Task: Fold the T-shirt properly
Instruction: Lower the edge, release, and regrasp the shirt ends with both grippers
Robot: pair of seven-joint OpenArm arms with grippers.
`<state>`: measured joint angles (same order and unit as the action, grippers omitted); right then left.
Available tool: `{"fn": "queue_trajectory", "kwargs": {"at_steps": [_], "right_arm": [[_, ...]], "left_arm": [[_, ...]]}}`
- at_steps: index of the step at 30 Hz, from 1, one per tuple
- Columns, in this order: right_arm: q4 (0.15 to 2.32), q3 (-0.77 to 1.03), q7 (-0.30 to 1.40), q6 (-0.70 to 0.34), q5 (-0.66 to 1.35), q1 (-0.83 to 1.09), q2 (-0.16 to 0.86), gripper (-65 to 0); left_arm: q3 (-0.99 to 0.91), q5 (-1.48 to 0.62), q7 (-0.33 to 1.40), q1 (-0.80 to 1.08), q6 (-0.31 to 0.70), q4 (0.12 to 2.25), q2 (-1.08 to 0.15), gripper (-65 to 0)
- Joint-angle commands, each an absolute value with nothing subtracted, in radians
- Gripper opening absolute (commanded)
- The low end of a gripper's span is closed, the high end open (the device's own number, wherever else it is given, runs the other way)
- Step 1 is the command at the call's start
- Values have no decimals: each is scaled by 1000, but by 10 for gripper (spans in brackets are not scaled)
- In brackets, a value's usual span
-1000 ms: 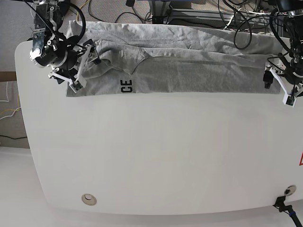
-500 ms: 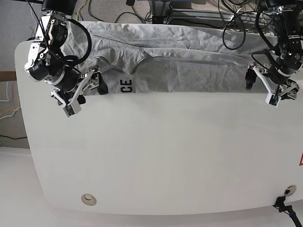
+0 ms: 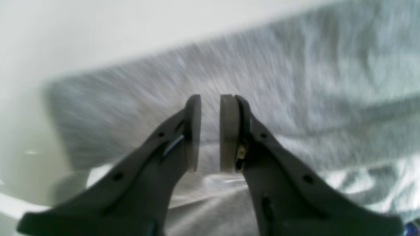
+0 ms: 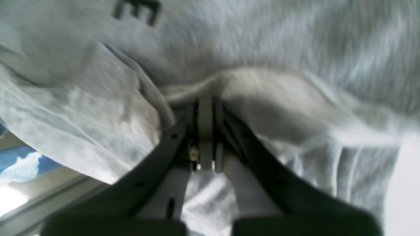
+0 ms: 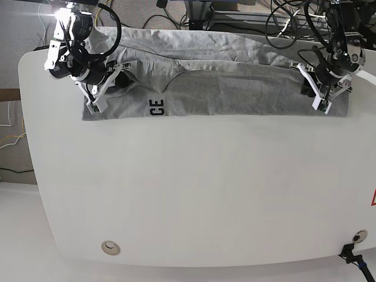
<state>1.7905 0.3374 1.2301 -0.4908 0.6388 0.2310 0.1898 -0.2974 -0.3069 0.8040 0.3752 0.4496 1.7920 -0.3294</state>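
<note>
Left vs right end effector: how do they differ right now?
- Gap: left end effector shows a narrow gap between its fingers; right end effector is shut.
- Place: the right sits near the black "CE" lettering, the left at the T-shirt's other end.

Shared: both are at the T-shirt, fingers dark.

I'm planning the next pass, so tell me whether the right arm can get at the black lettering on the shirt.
Probably yes: the right end effector is near the black lettering, with only rumpled shirt visible between them. Its jaws are shut, though, and would likely need opening to grasp there.
</note>
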Motion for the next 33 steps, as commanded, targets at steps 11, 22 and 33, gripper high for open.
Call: {"fn": "queue_trajectory", "kwargs": {"at_steps": [11, 22, 33], "right_arm": [[1678, 341, 1201, -489, 656, 271, 318, -650], [1563, 248, 1110, -492, 467, 139, 286, -650], [1389, 229, 1009, -492, 367, -8, 292, -650]], "left_arm": [[-292, -159, 779, 361, 452, 1669, -340, -549], [-246, -157, 783, 248, 452, 1581, -332, -549], [-151, -159, 783, 24, 452, 1402, -303, -548]]}}
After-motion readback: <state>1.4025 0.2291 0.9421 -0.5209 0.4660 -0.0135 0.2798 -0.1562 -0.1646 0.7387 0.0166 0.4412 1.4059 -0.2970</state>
